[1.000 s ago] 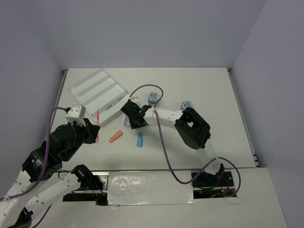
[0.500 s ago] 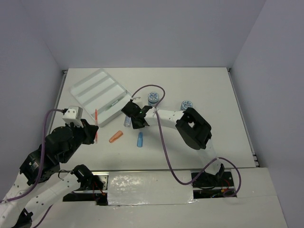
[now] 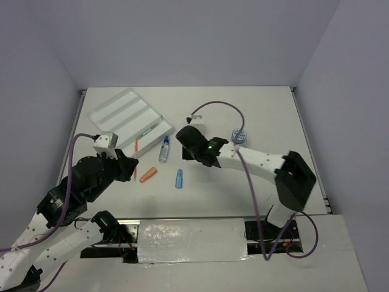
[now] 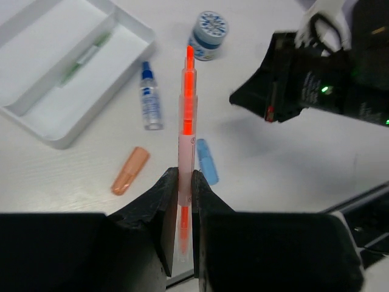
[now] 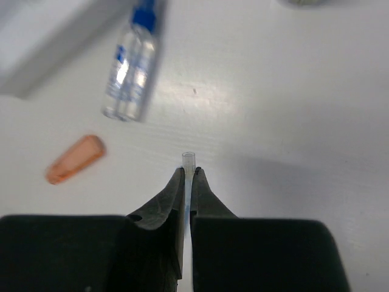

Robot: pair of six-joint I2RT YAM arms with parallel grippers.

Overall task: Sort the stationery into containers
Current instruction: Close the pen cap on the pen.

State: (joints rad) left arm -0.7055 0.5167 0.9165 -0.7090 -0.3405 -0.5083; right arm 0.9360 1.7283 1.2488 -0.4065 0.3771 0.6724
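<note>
The white tray [image 3: 115, 112] sits in the upper left of the top view, its three compartments running diagonally. A grey-green pen [image 3: 148, 131] lies lengthwise in the lower-right one. One patterned pot [image 4: 211, 27] shows plainly only at the top of the left wrist view; the other pot [image 3: 238, 134] peeks out beside the right arm. The left gripper [image 4: 184, 179] pinches an orange pen [image 4: 187, 115], tip pointing up-frame, lower end sticking out below the fingers. The bottle [image 3: 164, 149] lies just below the tray, blue cap toward it. The right gripper [image 5: 187, 173] is pressed onto a thin clear stick [image 5: 188, 158] — mostly hidden. The orange cap [image 3: 148, 175] and blue cap [image 3: 179, 178] lie at centre.
</note>
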